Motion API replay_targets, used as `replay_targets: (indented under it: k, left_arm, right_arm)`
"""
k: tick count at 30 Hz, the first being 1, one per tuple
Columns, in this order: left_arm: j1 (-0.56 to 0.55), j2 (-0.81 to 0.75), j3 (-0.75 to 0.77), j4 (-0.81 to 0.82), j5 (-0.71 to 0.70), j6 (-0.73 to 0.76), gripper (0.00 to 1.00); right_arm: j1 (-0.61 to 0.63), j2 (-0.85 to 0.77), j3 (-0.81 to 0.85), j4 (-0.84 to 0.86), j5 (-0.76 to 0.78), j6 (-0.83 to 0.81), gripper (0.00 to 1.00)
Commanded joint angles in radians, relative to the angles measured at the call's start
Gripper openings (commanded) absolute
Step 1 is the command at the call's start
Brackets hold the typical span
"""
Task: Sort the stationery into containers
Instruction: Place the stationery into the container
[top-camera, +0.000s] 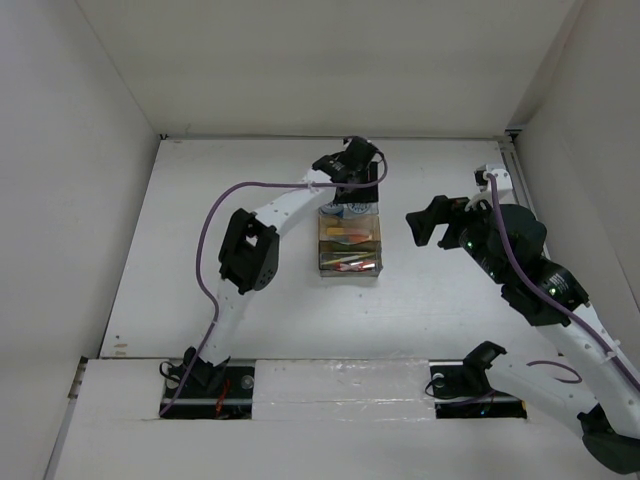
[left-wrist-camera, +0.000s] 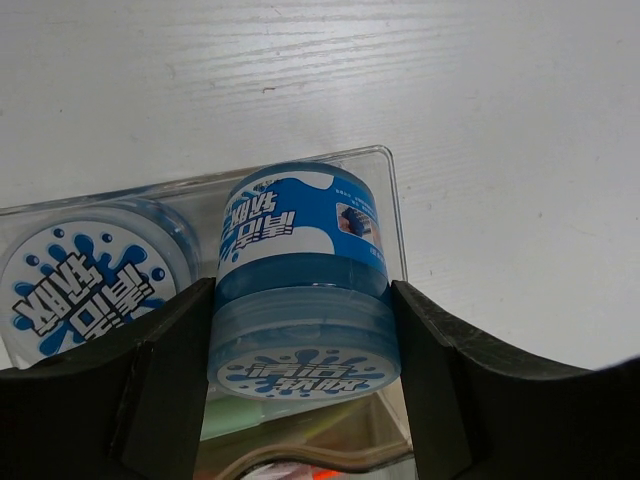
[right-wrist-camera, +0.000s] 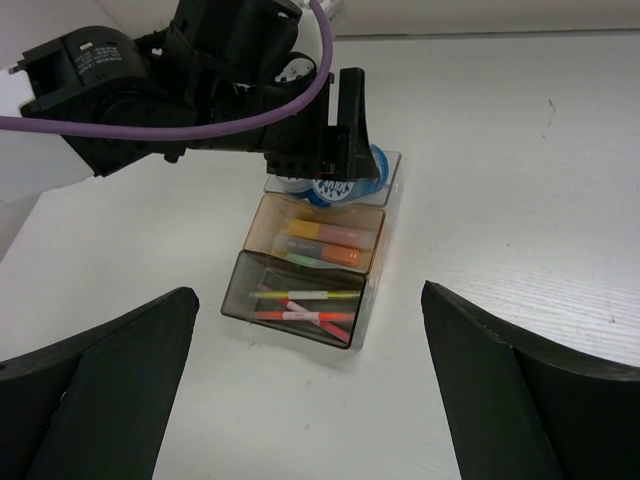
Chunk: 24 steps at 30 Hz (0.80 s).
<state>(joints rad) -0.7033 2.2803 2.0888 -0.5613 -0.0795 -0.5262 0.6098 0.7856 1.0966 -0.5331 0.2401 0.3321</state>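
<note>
The clear organizer (top-camera: 350, 268) stands mid-table; its rim also shows in the left wrist view (left-wrist-camera: 390, 175) and the right wrist view (right-wrist-camera: 358, 318). My left gripper (left-wrist-camera: 304, 350) is shut on a blue-white labelled jar (left-wrist-camera: 300, 290), held tilted over the organizer's far compartment. A second jar (left-wrist-camera: 85, 285) lies in that compartment to its left. Short markers (right-wrist-camera: 325, 243) fill the middle compartment. Thin pens (right-wrist-camera: 305, 305) lie in the near one. My right gripper (right-wrist-camera: 310, 390) is open and empty, hovering right of the organizer; in the top view the right gripper (top-camera: 428, 222) faces it.
White walls close in the table on the left, back and right (top-camera: 130, 120). The left arm (top-camera: 250, 250) stretches across the table left of the organizer. The right arm (top-camera: 530, 270) occupies the right side.
</note>
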Motion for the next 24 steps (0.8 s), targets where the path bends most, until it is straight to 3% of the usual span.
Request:
replay_targets:
  k: [1, 11, 24]
  left_arm:
    - [-0.004, -0.068, 0.103, -0.051, 0.006, -0.012, 0.11]
    - [0.033, -0.001, 0.182, -0.149, 0.090, -0.021, 0.01]
    - [0.042, 0.073, 0.255, -0.219, 0.061, 0.006, 0.01]
  right_arm:
    - [-0.005, -0.009, -0.007, 0.053, -0.012, -0.013, 1.00]
    - [-0.005, -0.009, -0.007, 0.053, -0.030, -0.013, 1.00]
    - [-0.005, -0.009, -0.017, 0.062, -0.039, -0.013, 1.00]
